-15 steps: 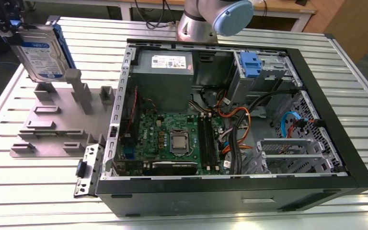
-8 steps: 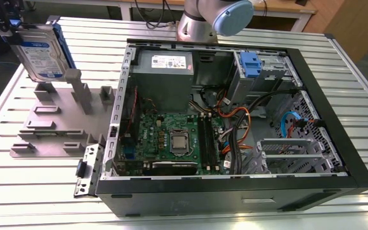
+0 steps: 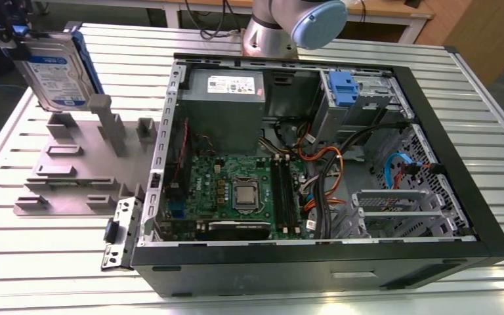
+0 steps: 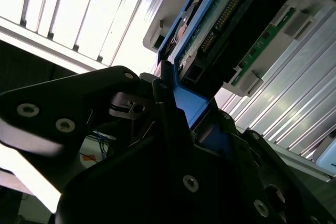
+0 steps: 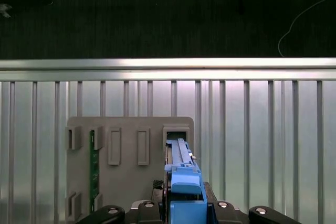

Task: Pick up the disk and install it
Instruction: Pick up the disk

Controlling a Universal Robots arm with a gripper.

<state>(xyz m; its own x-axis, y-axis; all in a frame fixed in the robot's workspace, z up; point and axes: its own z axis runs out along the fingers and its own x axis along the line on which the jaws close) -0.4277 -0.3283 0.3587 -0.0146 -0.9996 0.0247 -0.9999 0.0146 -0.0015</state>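
Observation:
The disk (image 3: 55, 72), a silver drive with a white-and-blue label in a blue carrier frame, hangs upright at the exterior view's far left, above the grey fixture plate (image 3: 77, 170). My gripper (image 3: 20, 36) is shut on its upper end. In the first wrist view the blue carrier edge (image 5: 181, 174) runs out from the gripper (image 5: 181, 205), over an empty slot (image 5: 176, 132) of the fixture plate (image 5: 126, 182). In the second wrist view the black fingers (image 4: 168, 114) clamp the blue frame (image 4: 190, 106), and beyond them the disk's circuit-board side (image 4: 226, 19) shows.
An open black computer case (image 3: 462, 164) lies at the exterior view's right, holding a grey power supply (image 3: 224, 92), a motherboard (image 3: 243, 190), cables and a blue-latched drive bay (image 3: 342, 88). The arm's base (image 3: 283, 26) stands behind it. A green memory stick (image 5: 94, 163) sits in the fixture.

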